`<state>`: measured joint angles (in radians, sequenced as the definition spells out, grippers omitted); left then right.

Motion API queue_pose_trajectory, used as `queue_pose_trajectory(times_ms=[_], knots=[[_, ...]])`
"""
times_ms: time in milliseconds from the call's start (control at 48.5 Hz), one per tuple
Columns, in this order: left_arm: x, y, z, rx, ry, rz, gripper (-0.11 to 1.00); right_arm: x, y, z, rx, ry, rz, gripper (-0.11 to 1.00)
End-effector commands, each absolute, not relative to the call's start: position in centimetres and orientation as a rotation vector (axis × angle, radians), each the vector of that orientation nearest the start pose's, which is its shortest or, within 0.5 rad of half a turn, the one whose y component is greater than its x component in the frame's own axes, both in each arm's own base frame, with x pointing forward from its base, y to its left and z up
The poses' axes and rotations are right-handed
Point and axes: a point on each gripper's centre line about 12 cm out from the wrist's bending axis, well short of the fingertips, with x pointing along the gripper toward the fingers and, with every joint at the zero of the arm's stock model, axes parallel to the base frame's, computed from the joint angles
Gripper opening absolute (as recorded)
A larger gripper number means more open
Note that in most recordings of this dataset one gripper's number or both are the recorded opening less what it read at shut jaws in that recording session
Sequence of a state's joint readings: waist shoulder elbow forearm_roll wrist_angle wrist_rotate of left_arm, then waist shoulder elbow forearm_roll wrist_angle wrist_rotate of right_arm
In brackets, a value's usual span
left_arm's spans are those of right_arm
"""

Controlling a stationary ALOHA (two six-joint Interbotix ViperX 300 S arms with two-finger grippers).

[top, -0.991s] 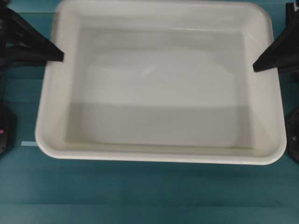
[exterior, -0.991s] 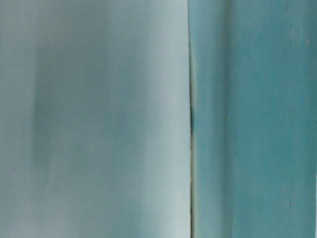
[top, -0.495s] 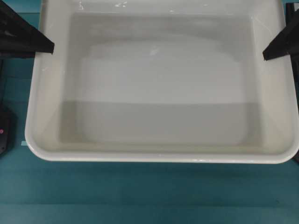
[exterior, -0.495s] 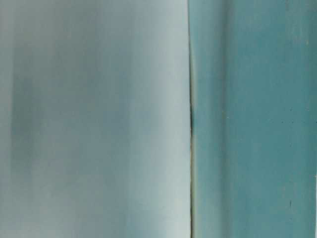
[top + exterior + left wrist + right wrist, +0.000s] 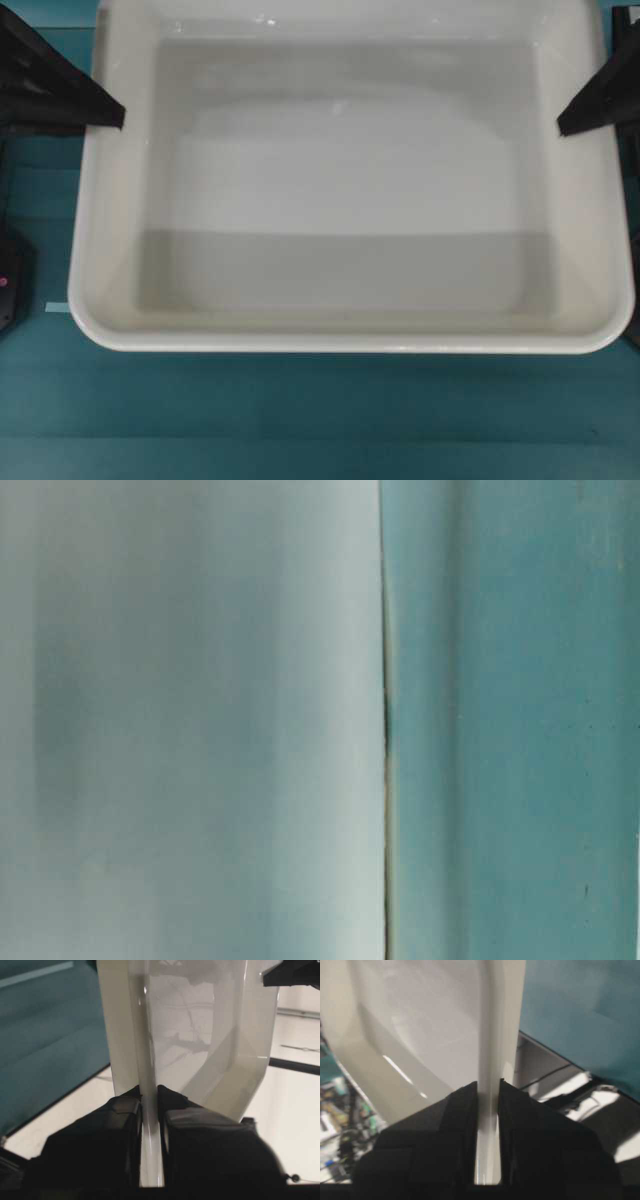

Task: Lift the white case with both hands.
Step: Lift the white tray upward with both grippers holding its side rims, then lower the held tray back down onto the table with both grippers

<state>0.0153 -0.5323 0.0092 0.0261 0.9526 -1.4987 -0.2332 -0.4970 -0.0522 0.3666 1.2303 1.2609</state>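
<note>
Teal worktop (image 5: 320, 420) is seen below the white case (image 5: 340, 200) in the overhead view; a small strip of pale tape (image 5: 56, 308) lies on it at lower left. The table-level view is filled with a blurred pale surface on the left and teal on the right; nothing can be identified there.

Change noted: compared with a second ago, the case fills slightly more of the overhead frame, its far rim now cut off at the top edge. Over the last half second its outline has shifted only slightly. This is read as the case having been raised off the worktop toward the camera, and now starting to come down. The lift is judged to be largely accomplished, provided both grips hold.

The left gripper (image 5: 112, 114) is placed at the upper left of the overhead frame, on the case's left rim. In the left wrist view the left gripper (image 5: 149, 1097) is seen clenched on that rim, one jaw on each side of the wall. The right gripper (image 5: 568, 124) is placed at the upper right, and in its wrist view the right gripper (image 5: 489, 1091) is likewise clamped on the right rim.

The case hangs between the two grippers, roughly level, its near edge low in the frame.
</note>
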Motion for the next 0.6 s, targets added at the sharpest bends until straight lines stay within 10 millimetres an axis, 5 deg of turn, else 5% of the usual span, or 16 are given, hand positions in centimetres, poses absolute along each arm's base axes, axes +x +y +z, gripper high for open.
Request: queue_pose_trajectory(times_ms=[0,578], knots=[[29.8,0.7,49.9,-1.443,0.336,0.357,0.06,27.9,-2.3,49.3,1.529,0.61,-0.344,0.09],[30.6,0.6,37.3,-1.472,0.433,0.456,0.06,26.9,-0.5,36.4,1.564,0.634,-0.367,0.09]])
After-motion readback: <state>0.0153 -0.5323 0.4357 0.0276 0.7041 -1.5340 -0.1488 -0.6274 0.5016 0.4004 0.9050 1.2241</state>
